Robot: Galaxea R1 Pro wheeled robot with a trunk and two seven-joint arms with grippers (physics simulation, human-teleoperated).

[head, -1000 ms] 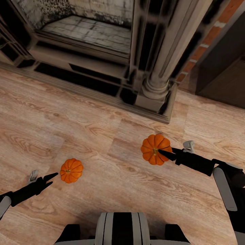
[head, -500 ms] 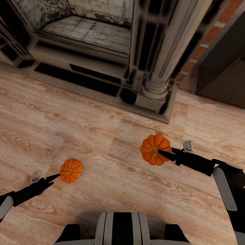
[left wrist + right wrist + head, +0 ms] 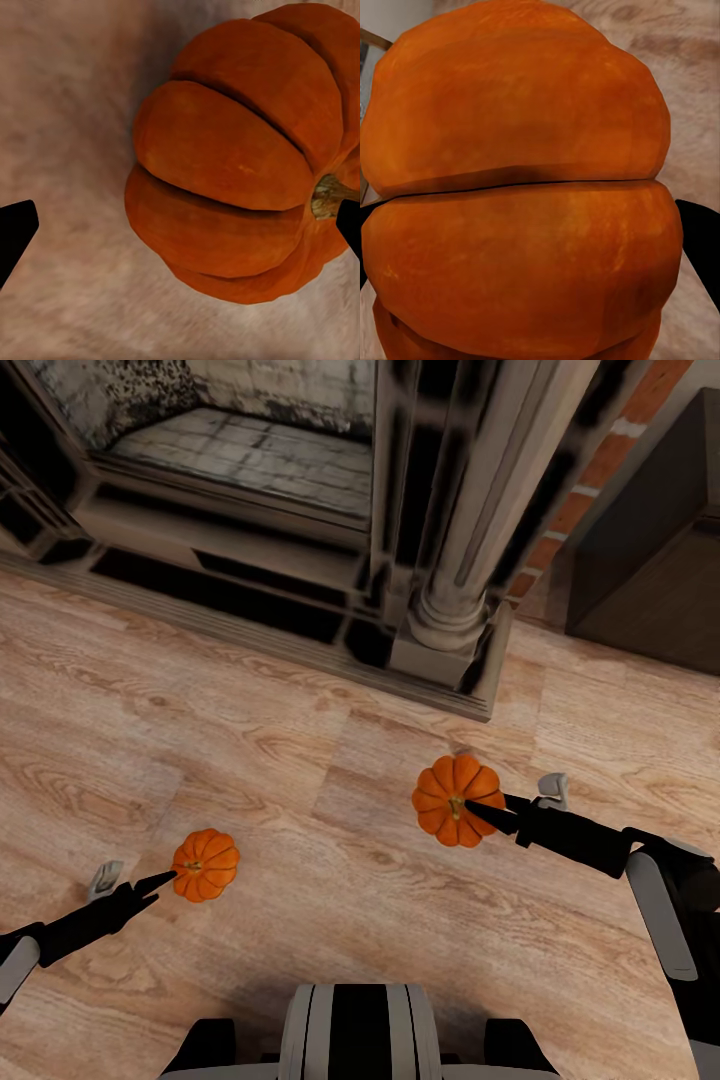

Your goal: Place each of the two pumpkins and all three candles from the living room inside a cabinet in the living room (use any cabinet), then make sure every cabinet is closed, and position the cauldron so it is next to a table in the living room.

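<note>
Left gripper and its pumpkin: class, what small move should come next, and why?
Probably ease the left gripper forward, fingers apart, until it straddles the left pumpkin, then close. In the left wrist view the pumpkin sits off-centre toward one fingertip. The right gripper already holds the other pumpkin.

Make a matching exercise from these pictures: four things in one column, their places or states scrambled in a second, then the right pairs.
1. left gripper
2. right gripper
3. fireplace column
4. dark wooden unit

A. tip over a pumpkin's stem
B. far right, beyond the brick
C. fingers apart beside the smaller-looking pumpkin
D. stands on a square base ahead of the larger-looking pumpkin

Pairs: 1-C, 2-A, 3-D, 4-B
</note>
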